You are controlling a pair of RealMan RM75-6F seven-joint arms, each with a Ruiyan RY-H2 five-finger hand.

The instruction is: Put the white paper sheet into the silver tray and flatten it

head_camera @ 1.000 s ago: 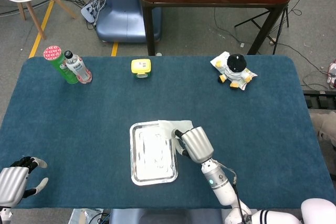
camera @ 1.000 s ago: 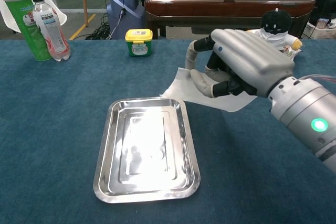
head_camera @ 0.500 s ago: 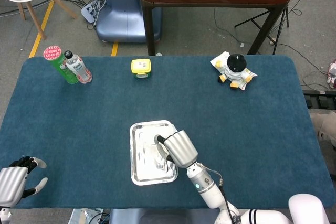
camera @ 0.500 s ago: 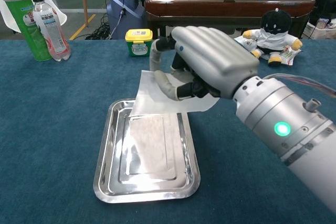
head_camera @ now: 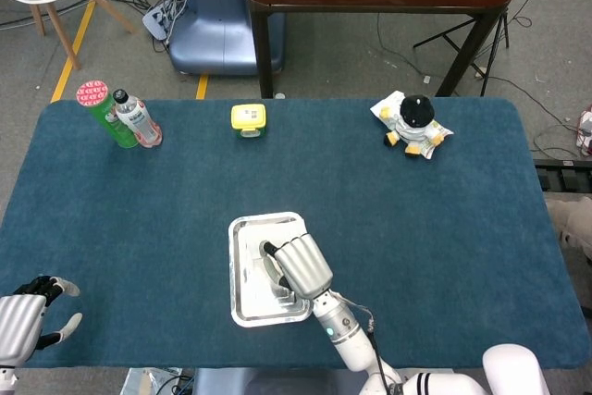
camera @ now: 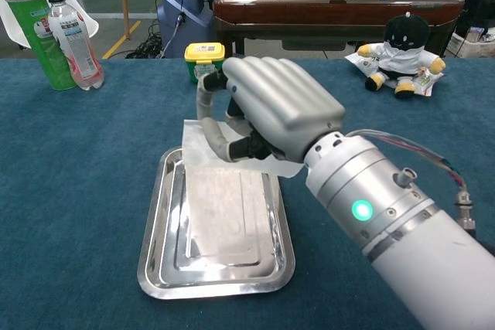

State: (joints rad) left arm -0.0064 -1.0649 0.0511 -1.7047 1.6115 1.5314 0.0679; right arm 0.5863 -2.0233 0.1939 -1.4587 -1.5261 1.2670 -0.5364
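My right hand (camera: 267,110) pinches the sheet (camera: 203,144) above the tray (camera: 155,256); my left hand (head_camera: 28,321) is held open above the bench (head_camera: 444,219).

I saw the tray (camera: 155,260) near the front middle of the surface (head_camera: 444,228), with my right hand (camera: 267,106) above its far end, holding the paper sheet (camera: 203,144) over it. My left hand (head_camera: 23,323) sat at the front left corner. The bottle (head_camera: 136,118) stood far left, the plush toy (head_camera: 414,124) far right.
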